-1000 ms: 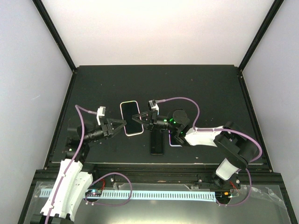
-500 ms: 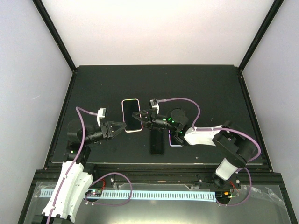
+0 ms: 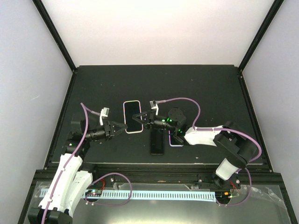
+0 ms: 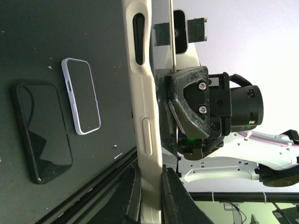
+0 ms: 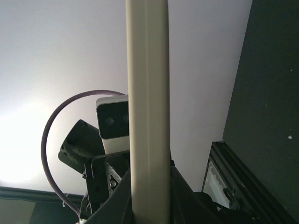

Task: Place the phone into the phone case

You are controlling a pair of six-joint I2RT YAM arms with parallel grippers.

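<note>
Right now I hold the cream phone case (image 3: 132,108) from both sides; the left gripper (image 4: 150,187) is clamped on its near edge, the right gripper (image 5: 148,186) on the opposite edge; the black phone (image 3: 157,144) lies apart on the table (image 3: 210,88), near the right wrist.

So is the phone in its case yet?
Out: the black phone and silver phone lie apart from the case, which is pinched by the left gripper and right gripper.
</note>
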